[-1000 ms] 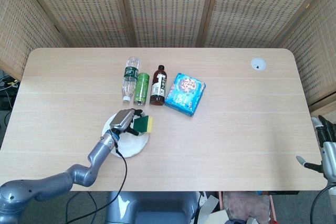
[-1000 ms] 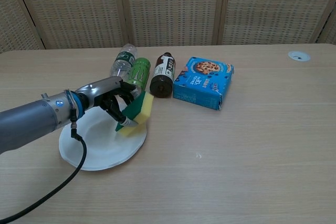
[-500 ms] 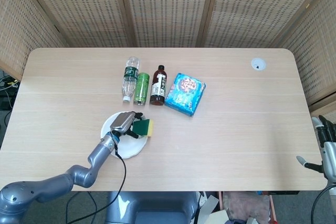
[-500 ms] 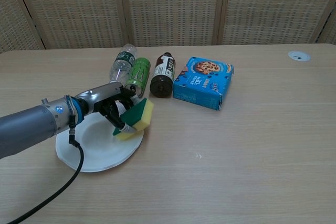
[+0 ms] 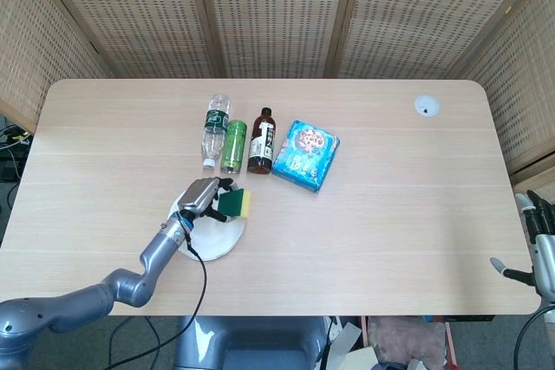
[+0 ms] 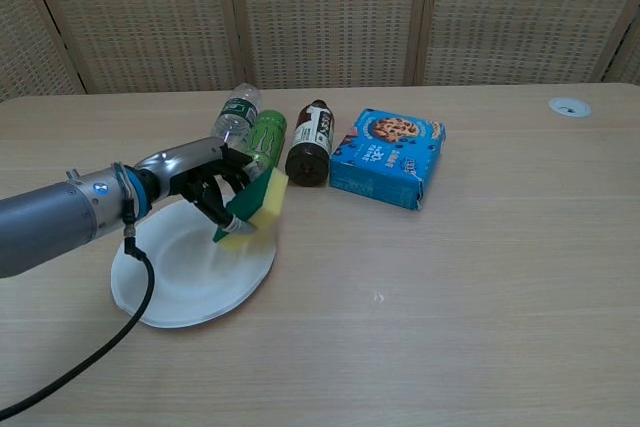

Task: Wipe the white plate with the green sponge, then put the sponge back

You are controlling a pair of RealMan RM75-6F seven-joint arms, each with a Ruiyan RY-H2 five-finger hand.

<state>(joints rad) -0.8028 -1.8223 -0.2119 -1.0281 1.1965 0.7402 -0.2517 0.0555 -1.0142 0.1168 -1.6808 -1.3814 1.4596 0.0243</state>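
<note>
A white plate [image 5: 212, 241] [image 6: 180, 282] lies near the front left of the table. My left hand [image 5: 199, 197] [image 6: 202, 183] holds the green and yellow sponge [image 5: 236, 204] [image 6: 256, 206] over the plate's far right rim, green face toward the hand. In the chest view the sponge is tilted, its lower corner at the plate's surface. My right hand [image 5: 535, 241] hangs off the table's right front edge, holding nothing, fingers apart; it is out of the chest view.
Behind the plate lie a clear water bottle [image 5: 214, 128] [image 6: 231, 115], a green can [image 5: 233, 146] [image 6: 262, 137] and a dark bottle [image 5: 262, 139] [image 6: 312, 141]. A blue cookie box [image 5: 305, 154] [image 6: 388, 156] sits to their right. A round grommet [image 5: 426, 107] is at the far right.
My left hand moved the sponge toward me on the plate, then back to its far rim. The plate shifted slightly. The right hand stayed put.
</note>
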